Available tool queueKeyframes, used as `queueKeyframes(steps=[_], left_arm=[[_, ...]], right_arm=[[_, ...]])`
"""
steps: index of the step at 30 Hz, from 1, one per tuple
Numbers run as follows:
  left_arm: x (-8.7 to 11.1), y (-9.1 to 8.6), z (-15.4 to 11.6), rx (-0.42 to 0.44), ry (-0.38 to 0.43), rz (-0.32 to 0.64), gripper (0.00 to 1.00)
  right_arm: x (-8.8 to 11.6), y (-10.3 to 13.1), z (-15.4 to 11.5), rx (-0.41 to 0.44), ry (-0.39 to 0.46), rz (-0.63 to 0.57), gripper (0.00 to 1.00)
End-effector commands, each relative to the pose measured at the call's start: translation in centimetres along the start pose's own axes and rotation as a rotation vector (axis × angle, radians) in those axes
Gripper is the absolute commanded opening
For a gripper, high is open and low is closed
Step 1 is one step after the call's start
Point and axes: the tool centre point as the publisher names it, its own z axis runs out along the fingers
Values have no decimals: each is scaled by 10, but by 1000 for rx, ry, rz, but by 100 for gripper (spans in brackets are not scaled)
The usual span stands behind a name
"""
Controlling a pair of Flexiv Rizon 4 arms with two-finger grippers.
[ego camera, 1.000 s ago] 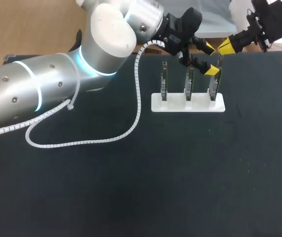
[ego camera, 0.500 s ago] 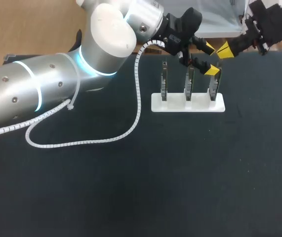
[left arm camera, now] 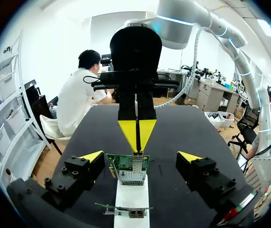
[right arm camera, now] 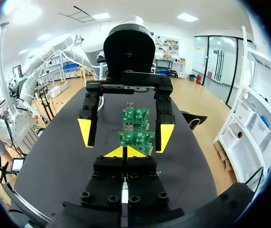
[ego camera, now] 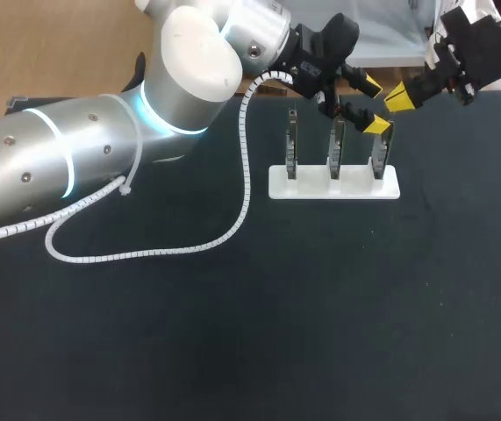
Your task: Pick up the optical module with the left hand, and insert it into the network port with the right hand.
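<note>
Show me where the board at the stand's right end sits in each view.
Head: end board stands at the right end of the white stand, under the left gripper.
Left wrist: end board between that gripper's open fingers, the farther of two.
Right wrist: end board nearest, just ahead of the right gripper.
Shared landmark: the left gripper's yellow tips flank it in both wrist views.

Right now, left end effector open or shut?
Open. The left end effector has fingertips well apart, gaps either side of the circuit board.
</note>
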Motion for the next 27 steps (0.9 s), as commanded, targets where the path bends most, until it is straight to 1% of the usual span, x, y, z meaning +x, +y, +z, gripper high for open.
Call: queueKeyframes(steps=[1, 18, 27], left_arm=[[-1, 2, 0, 4, 4, 0, 100], [-1, 2, 0, 4, 4, 0, 100], [-1, 2, 0, 4, 4, 0, 100]], right_arm=[[5, -4, 3, -7, -3, 6, 0], [11, -3, 9, -16, 4, 17, 0], [12, -2, 10, -16, -9, 23, 0]])
